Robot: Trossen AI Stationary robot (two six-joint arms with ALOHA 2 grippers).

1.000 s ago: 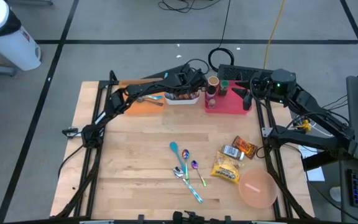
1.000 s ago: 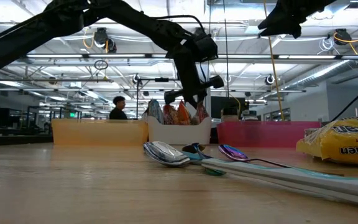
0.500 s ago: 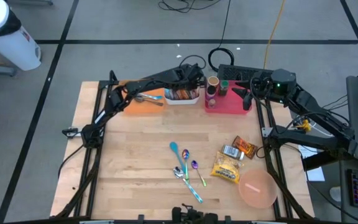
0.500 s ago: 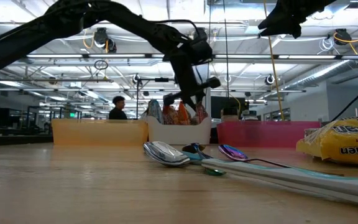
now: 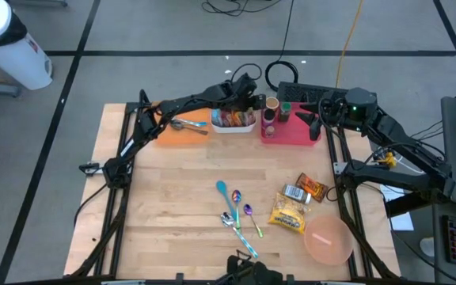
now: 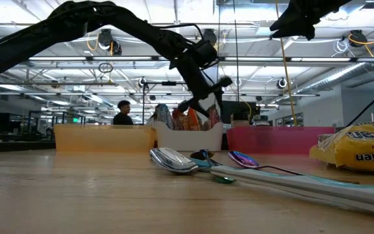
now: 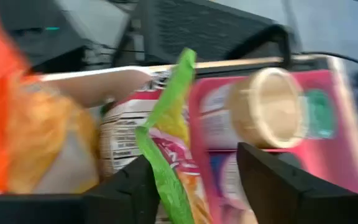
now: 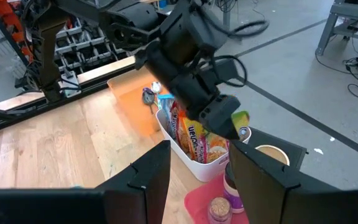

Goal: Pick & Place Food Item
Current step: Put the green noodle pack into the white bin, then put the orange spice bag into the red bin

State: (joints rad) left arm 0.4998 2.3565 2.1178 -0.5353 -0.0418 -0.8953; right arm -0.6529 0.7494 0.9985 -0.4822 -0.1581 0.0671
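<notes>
A white bin [image 5: 232, 121] at the table's far middle holds several snack packets. My left gripper [image 7: 191, 168] hovers over the bin's right end, slanting downward, fingers open. A packet with a green top edge [image 7: 166, 124] stands upright in the bin between the fingers; the right wrist view shows that green edge [image 8: 241, 117] right at the fingertips. My right gripper [image 8: 194, 180] waits raised at the far right, above the pink tray [image 5: 291, 133], open with nothing between its fingers. My left gripper's fingers stand on either side of the packet's green top edge [image 7: 157, 155], coming slanting down from the table's left. I cannot tell whether the finger [image 7: 132, 186] nearest the edge touches it. The packet rests in the bin among the others.
An orange tray [image 5: 182, 131] with a utensil lies left of the bin. The pink tray holds a cup [image 5: 272, 104] and jars. Nearer lie four spoons [image 5: 236, 210], a yellow ramen packet [image 5: 288, 214], two small packets [image 5: 304, 188] and a pink bowl [image 5: 328, 241].
My left gripper has swung toward the bin's right end and the table's far edge, tipped from pointing steeply down to a flatter slant, and opened its fingers over the bin. The packets stay in the bin.
</notes>
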